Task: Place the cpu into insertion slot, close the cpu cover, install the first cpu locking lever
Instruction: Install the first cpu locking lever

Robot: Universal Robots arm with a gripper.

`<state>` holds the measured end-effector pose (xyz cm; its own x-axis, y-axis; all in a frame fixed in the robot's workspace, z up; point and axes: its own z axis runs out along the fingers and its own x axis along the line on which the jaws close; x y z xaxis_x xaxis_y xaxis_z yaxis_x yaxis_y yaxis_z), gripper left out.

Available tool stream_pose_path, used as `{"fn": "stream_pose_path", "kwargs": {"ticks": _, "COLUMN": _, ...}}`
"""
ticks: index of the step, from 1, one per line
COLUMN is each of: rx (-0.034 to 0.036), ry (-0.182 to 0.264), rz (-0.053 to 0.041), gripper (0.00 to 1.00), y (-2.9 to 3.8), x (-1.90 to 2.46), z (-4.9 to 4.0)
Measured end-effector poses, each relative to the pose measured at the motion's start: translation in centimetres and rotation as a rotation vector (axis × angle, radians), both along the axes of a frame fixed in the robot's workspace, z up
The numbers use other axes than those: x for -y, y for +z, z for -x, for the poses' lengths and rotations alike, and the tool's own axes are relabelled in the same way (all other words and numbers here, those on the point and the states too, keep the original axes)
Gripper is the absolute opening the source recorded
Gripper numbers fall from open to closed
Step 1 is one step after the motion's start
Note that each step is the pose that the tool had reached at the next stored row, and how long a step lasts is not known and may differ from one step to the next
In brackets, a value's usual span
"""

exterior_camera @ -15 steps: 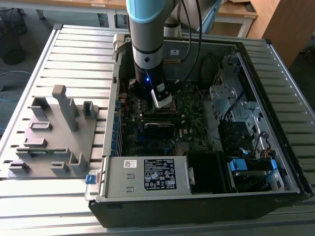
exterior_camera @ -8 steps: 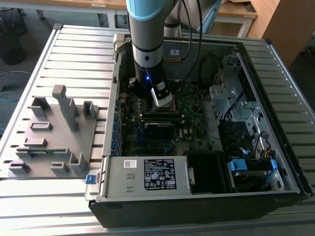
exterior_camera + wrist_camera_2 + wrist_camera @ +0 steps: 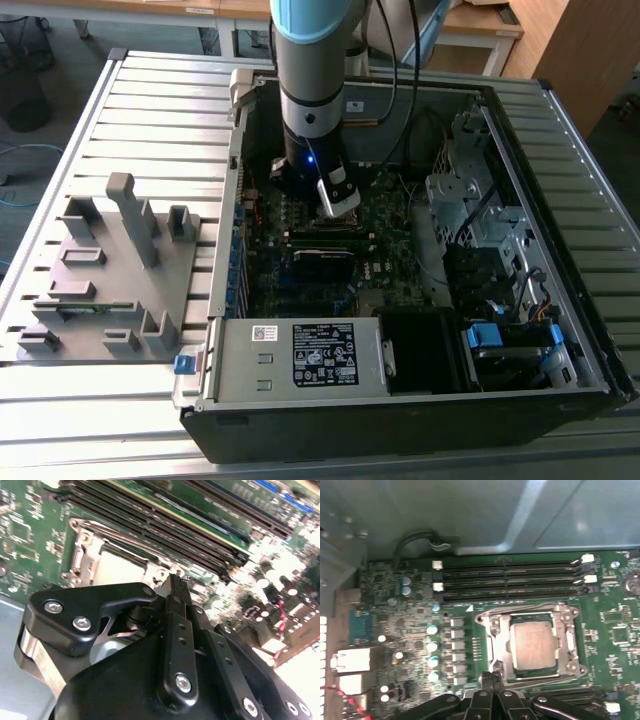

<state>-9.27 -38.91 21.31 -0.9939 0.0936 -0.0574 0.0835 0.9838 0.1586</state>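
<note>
Silver chip (image 3: 534, 644) seated in its socket (image 3: 496, 655), cover (image 3: 568, 641) down around it. My gripper (image 3: 493, 679) pinched shut, empty, at the socket's 6 o'clock edge; memory slots (image 3: 510, 582) crowd 12.

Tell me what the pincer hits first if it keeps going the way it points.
Probably the silvery metal cpu cover edge, framing the dull grey square cpu; the shut black pincer points there, though depth is unclear.

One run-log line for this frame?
cpu: seated in insertion slot | cpu cover: down around chip | claw: shut, empty, at socket edge
</note>
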Motion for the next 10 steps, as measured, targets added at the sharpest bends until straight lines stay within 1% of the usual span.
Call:
{"fn": "stream_pose_path", "kwargs": {"ticks": 1, "rx": -0.0003, "ry": -0.001, "rz": 0.0, "gripper": 0.1, "y": 0.0, "x": -0.03, "z": -0.21}}
{"fn": "stream_pose_path", "kwargs": {"ticks": 2, "rx": -0.0003, "ry": -0.001, "rz": 0.0001, "gripper": 0.1, "y": -0.01, "x": -0.17, "z": -0.32}}
{"fn": "stream_pose_path", "kwargs": {"ticks": 6, "rx": -0.0005, "ry": -0.002, "rz": 0.0036, "gripper": 0.1, "y": -0.01, "x": -1.16, "z": -0.55}}
{"fn": "stream_pose_path", "kwargs": {"ticks": 7, "rx": -0.0005, "ry": -0.003, "rz": 0.0054, "gripper": 0.1, "y": -0.02, "x": -1.38, "z": -0.6}}
{"fn": "stream_pose_path", "kwargs": {"ticks": 10, "rx": -0.0007, "ry": -0.005, "rz": 0.0153, "gripper": 0.1, "y": -0.02, "x": -1.75, "z": -0.87}}
